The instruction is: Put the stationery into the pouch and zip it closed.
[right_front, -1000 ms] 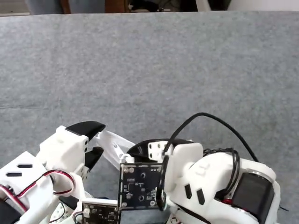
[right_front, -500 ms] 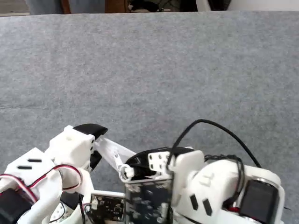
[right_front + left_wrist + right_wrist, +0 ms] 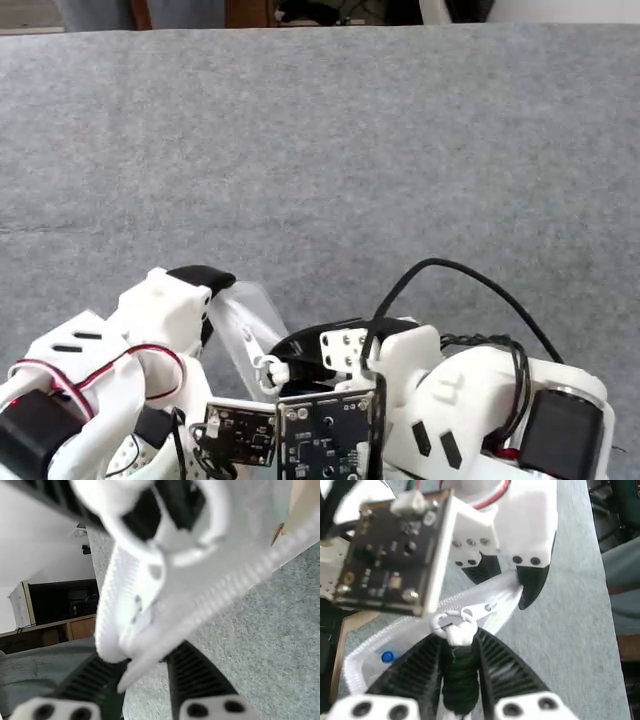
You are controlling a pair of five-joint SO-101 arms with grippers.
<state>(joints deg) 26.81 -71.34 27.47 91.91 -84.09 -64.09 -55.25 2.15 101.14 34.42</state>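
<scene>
Right wrist view: fingers (image 3: 412, 672) around zipper (image 3: 454, 625)

One camera hangs above my arms, looking down over the table (image 3: 400, 130). My two wrist cameras sit close; all three share the pouch (image 3: 245, 318).

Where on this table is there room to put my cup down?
The grey felt table is bare from its far edge down to the two arms. The near edge is crowded: left gripper and right gripper hold the translucent white pouch.
</scene>
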